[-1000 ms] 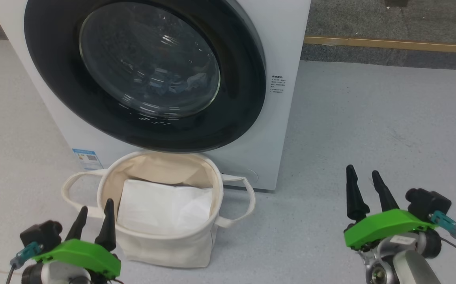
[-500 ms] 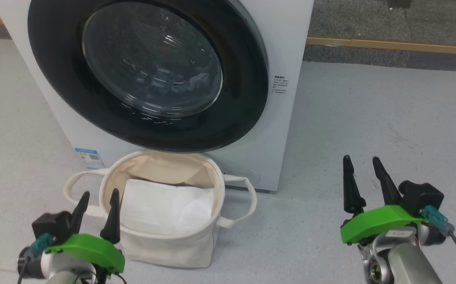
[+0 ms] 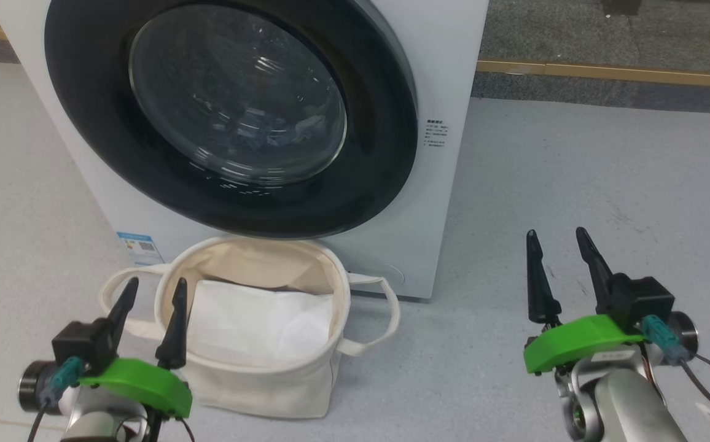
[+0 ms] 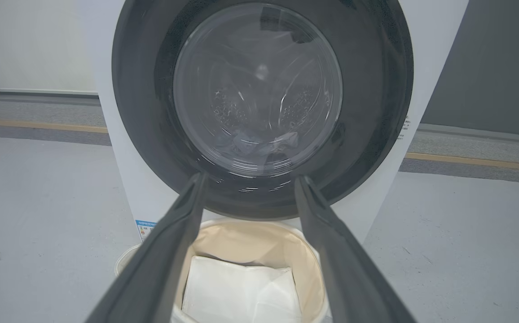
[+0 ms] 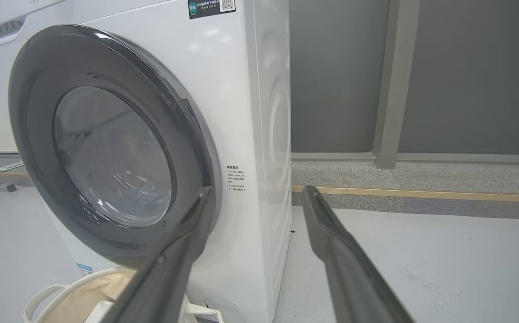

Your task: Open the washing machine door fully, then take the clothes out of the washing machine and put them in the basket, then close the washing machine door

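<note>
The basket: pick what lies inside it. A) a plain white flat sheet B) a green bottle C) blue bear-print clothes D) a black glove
A: a plain white flat sheet lies inside the basket, while the clothes show dimly through the glass of the washing machine door.

I see a door [image 3: 232,116] with a glossy black rim round smooth clear glass, on a washing machine [image 3: 447,61] of smooth white finish. The near basket [image 3: 269,393] is matt cream cloth.
</note>
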### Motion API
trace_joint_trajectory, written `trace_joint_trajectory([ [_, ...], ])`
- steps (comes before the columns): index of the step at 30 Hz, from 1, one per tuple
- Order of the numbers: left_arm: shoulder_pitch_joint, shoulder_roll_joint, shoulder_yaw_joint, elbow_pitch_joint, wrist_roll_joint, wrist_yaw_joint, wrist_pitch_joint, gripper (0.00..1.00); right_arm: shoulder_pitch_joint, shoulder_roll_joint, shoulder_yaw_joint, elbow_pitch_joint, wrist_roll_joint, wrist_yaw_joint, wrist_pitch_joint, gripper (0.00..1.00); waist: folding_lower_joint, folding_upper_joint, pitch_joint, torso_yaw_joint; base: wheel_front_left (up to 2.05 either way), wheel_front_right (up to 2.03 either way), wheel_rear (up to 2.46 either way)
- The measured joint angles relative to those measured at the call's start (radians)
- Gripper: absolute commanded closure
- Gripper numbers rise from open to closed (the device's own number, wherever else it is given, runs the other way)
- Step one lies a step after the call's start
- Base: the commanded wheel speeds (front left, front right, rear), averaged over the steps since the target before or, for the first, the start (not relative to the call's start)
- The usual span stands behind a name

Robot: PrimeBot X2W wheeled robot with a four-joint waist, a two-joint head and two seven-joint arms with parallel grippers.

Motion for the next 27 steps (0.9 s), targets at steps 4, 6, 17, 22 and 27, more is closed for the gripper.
trace_joint_trajectory([
  [4, -0.009, 0.007, -0.008, -0.006, 0.039, 0.000, -0.014, 0.00, -0.008, -0.001, 0.007, 0.001, -0.037, 0.000, -0.010, 0.00, 0.0000, 0.0000, -0.002, 0.000, 0.00, 0.00, 0.00],
  [6, -0.010, 0.008, -0.012, -0.007, 0.054, -0.001, -0.018, 0.00, -0.015, -0.002, 0.015, 0.001, -0.052, 0.000, -0.015, 0.00, 0.0000, 0.0000, -0.004, 0.001, 0.00, 0.00, 0.00],
  [17, -0.026, 0.011, 0.001, -0.014, 0.070, -0.028, -0.044, 0.00, -0.035, -0.003, 0.024, -0.001, -0.121, 0.000, -0.040, 0.00, 0.0000, 0.0000, -0.011, 0.007, 0.00, 0.00, 0.00],
  [22, -0.027, 0.010, 0.012, -0.014, 0.051, -0.037, -0.044, 0.00, -0.035, -0.003, 0.027, 0.002, -0.105, 0.000, -0.040, 0.00, 0.0000, 0.0000, -0.009, 0.007, 0.00, 0.00, 0.00],
  [27, -0.027, 0.009, 0.012, -0.014, 0.043, -0.044, -0.044, 0.00, -0.034, -0.003, 0.028, 0.014, -0.083, 0.000, -0.040, 0.00, 0.0000, 0.0000, -0.008, 0.006, 0.00, 0.00, 0.00],
])
